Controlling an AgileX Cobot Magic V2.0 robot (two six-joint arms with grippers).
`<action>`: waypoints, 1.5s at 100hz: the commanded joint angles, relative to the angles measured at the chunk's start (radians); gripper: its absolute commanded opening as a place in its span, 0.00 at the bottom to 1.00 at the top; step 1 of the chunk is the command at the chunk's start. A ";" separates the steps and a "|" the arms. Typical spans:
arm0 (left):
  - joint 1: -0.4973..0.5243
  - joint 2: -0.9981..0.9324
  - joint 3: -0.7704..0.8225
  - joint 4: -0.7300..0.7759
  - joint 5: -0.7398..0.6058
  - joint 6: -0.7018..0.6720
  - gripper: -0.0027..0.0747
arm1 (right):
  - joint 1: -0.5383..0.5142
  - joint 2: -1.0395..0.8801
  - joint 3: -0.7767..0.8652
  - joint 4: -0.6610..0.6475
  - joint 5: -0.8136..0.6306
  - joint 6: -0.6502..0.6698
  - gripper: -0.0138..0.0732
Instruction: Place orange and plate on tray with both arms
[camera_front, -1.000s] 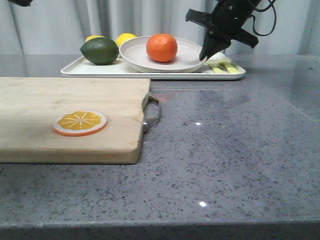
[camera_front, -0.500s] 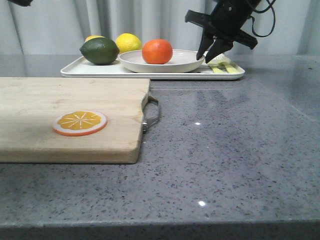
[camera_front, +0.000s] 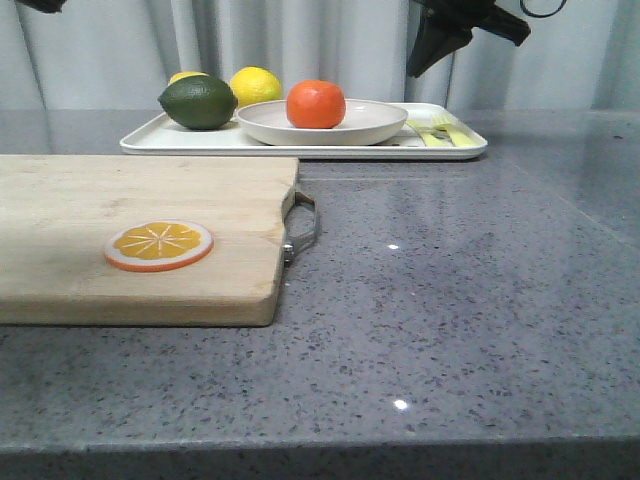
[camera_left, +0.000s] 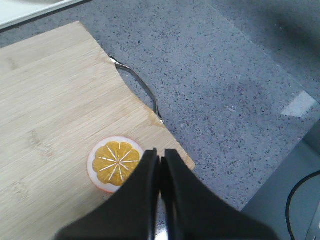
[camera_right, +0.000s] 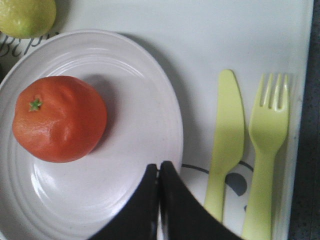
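Orange (camera_right: 60, 119) sits on plate (camera_right: 125, 75), off-centre, green stem nub showing. Plate rests on white tray (camera_right: 240, 35). Right gripper (camera_right: 159, 172) above plate's rim — black fingers pressed together, nothing between them. Beside plate on tray: pale yellow-green knife (camera_right: 226, 140) and fork (camera_right: 267, 150), side by side, over dark line drawing. Lemon (camera_right: 25, 15) at frame corner — partly cut off.

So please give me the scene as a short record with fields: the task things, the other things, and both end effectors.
orange: in the plate, off centre
plate: on the tray
tray: at the far side of the table
lime, lemon: on the tray, beside the plate
knife, fork: side by side on the tray
slice: on the board
left end effector: shut, empty, above the slice
right end effector: shut, empty, above the plate rim
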 joint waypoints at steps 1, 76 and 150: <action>0.002 -0.018 -0.024 -0.023 -0.065 -0.010 0.01 | 0.003 -0.105 -0.036 0.008 0.088 -0.005 0.09; 0.002 -0.020 -0.014 -0.023 -0.096 -0.010 0.01 | 0.003 -0.592 0.443 -0.112 0.086 -0.051 0.09; 0.002 -0.401 0.218 -0.023 -0.165 -0.010 0.01 | 0.003 -1.311 1.384 -0.152 -0.341 -0.110 0.09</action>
